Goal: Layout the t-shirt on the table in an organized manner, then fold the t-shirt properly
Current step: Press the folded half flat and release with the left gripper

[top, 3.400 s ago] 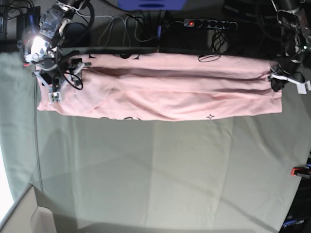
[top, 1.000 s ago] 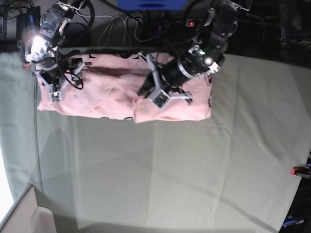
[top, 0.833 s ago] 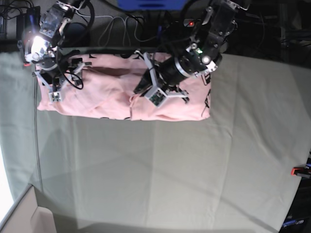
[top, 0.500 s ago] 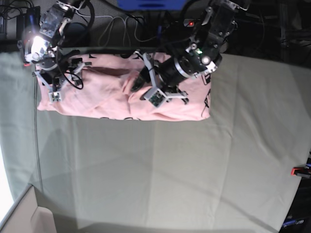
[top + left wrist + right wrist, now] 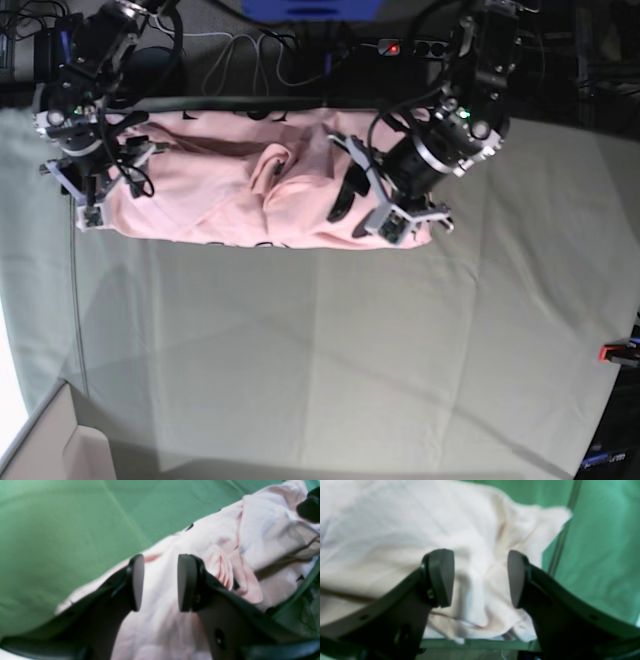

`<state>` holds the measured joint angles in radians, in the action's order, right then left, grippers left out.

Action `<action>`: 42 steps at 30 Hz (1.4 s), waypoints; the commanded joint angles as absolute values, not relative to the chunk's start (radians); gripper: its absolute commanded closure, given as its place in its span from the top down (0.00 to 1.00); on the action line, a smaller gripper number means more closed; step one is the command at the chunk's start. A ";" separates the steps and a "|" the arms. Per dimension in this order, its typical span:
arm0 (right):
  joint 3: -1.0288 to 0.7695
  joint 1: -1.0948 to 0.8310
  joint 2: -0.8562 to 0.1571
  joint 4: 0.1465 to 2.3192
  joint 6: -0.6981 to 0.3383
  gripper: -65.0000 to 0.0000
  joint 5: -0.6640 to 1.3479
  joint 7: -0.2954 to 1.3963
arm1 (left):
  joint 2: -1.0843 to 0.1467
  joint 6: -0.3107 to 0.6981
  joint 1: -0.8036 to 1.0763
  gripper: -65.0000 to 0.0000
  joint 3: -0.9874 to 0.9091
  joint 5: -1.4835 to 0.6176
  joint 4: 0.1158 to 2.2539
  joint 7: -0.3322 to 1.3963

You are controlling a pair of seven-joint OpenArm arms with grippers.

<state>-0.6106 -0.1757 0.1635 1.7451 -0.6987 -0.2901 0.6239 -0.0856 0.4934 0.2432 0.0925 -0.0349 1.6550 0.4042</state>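
Observation:
The pale pink t-shirt (image 5: 220,190) lies as a folded band along the far edge of the grey-green table (image 5: 350,350), with a bunched ridge near its middle. My left gripper (image 5: 365,205) hovers over the band's right end, open. In the left wrist view the left gripper (image 5: 160,580) shows a gap between its pads and only the t-shirt (image 5: 212,530) beneath. My right gripper (image 5: 90,195) is over the shirt's left end. In the right wrist view the right gripper (image 5: 480,577) stands wide open above a rumpled corner of the t-shirt (image 5: 395,525).
A power strip (image 5: 420,47) with a lit red switch and loose cables (image 5: 250,55) lie behind the table's far edge. A red clamp (image 5: 615,352) sits at the right edge. A pale box corner (image 5: 50,440) shows at lower left. A thin seam in the table covering runs beside the shirt's corner.
My left gripper let go of the carried shirt end, opened and drew back to the right. The right arm shifted slightly left. The shirt's right part now lies folded over.

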 commanded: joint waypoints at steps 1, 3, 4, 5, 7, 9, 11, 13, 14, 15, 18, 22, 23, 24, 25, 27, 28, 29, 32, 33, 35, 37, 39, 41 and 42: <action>-0.613 -0.177 0.157 1.773 -0.698 0.52 -0.282 0.607 | -0.085 0.499 0.246 0.34 0.094 -0.041 1.652 0.389; -0.613 -0.189 0.157 1.801 -0.698 0.52 -0.282 0.607 | -0.085 0.503 0.249 0.33 0.105 -0.039 1.626 0.390; -0.613 -0.191 0.157 1.811 -0.698 0.52 -0.282 0.607 | -0.085 0.503 0.249 0.31 0.119 -0.039 1.616 0.390; -0.613 -0.193 0.157 1.824 -0.698 0.53 -0.282 0.607 | -0.085 0.503 0.248 0.28 0.145 -0.039 1.606 0.390; -0.613 -0.208 0.157 1.844 -0.698 0.53 -0.282 0.607 | -0.091 0.503 0.240 0.21 0.203 -0.039 1.587 0.390; -0.613 -0.214 0.157 1.856 -0.698 0.53 -0.282 0.607 | -0.111 0.503 0.234 0.18 0.266 -0.039 1.564 0.390; -0.613 -0.219 0.157 1.856 -0.698 0.52 -0.282 0.607 | -0.117 0.503 0.202 0.18 0.343 -0.039 1.540 0.390; -0.618 -0.219 0.157 1.856 -0.698 0.53 -0.282 0.607 | -0.133 0.503 0.177 0.17 0.407 -0.039 1.514 0.389; -0.633 -0.219 0.157 1.856 -0.698 0.53 -0.282 0.607 | -0.137 0.503 0.170 0.17 0.433 -0.044 1.511 0.389; -0.651 -0.216 0.157 1.854 -0.698 0.53 -0.282 0.607 | -0.140 0.503 0.168 0.17 0.455 -0.047 1.511 0.389; -0.682 -0.208 0.157 1.842 -0.698 0.53 -0.280 0.607 | -0.140 0.503 0.166 0.17 0.464 -0.048 1.515 0.381; -0.736 -0.168 0.157 1.804 -0.698 0.55 -0.280 0.607 | -0.159 0.496 0.168 0.17 0.458 -0.048 1.578 0.384; -0.762 -0.147 0.157 1.791 -0.698 0.57 -0.280 0.607 | -0.168 0.496 0.170 0.17 0.444 -0.050 1.592 0.383; -0.789 -0.128 0.157 1.779 -0.698 0.60 -0.282 0.607 | -0.174 0.496 0.176 0.17 0.430 -0.050 1.612 0.383; -0.820 -0.110 0.157 1.764 -0.698 0.63 -0.282 0.607 | -0.182 0.501 0.179 0.17 0.409 -0.050 1.636 0.386; -0.862 -0.082 0.157 1.725 -0.698 0.66 -0.282 0.607 | -0.189 0.503 0.200 0.17 0.355 -0.050 1.672 0.387; -0.871 -0.071 0.157 1.702 -0.698 0.67 -0.282 0.607 | -0.199 0.503 0.214 0.17 0.312 -0.050 1.687 0.386; -0.872 -0.068 0.157 1.687 -0.698 0.67 -0.282 0.607 | -0.203 0.503 0.229 0.17 0.269 -0.050 1.701 0.383; -0.872 -0.073 0.157 1.646 -0.698 0.67 -0.282 0.607 | -0.211 0.504 0.262 0.17 0.147 -0.050 1.725 0.383; -0.872 -0.073 0.157 1.633 -0.698 0.67 -0.282 0.607 | -0.211 0.504 0.265 0.17 0.096 -0.050 1.725 0.383; -0.872 -0.076 0.157 1.618 -0.698 0.67 -0.282 0.607 | -0.205 0.504 0.274 0.17 -0.016 -0.050 1.721 0.387; -0.872 -0.077 0.157 1.593 -0.698 0.67 -0.282 0.607 | -0.199 0.504 0.283 0.17 -0.136 -0.050 1.718 0.387; -0.872 -0.076 0.157 1.557 -0.698 0.67 -0.282 0.607 | -0.185 0.504 0.283 0.17 -0.237 -0.050 1.716 0.387; -0.872 -0.076 0.157 1.535 -0.698 0.67 -0.282 0.607 | -0.176 0.504 0.283 0.17 -0.332 -0.050 1.716 0.387; -0.872 -0.076 0.157 1.526 -0.698 0.67 -0.280 0.607 | -0.173 0.504 0.282 0.17 -0.378 -0.050 1.716 0.387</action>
